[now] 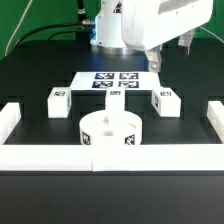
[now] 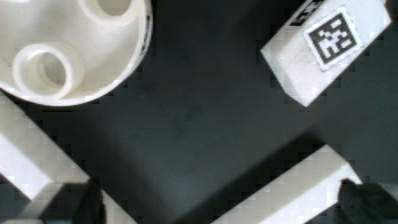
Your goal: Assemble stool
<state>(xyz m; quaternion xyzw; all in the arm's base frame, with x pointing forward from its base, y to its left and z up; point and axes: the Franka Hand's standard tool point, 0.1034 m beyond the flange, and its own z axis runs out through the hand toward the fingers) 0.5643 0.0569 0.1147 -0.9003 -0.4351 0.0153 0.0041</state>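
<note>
The round white stool seat (image 1: 110, 130) stands on the black table near the front rail, with a tag on its side. Three white tagged leg blocks lie behind it: one towards the exterior view's left (image 1: 57, 100), one in the middle (image 1: 116, 97) and one towards the right (image 1: 165, 101). My gripper (image 1: 160, 58) hangs above the table at the front right, over none of them. In the wrist view the seat (image 2: 68, 50) with its holes and one leg block (image 2: 329, 50) lie well apart from the gripper (image 2: 214, 205), which is open and empty.
The marker board (image 1: 112, 82) lies flat behind the leg blocks. White border rails run along the exterior view's left (image 1: 10, 120), right (image 1: 213, 120) and front (image 1: 110, 156). A white strip (image 2: 267, 190) crosses the wrist view between my dark fingertips (image 2: 71, 205).
</note>
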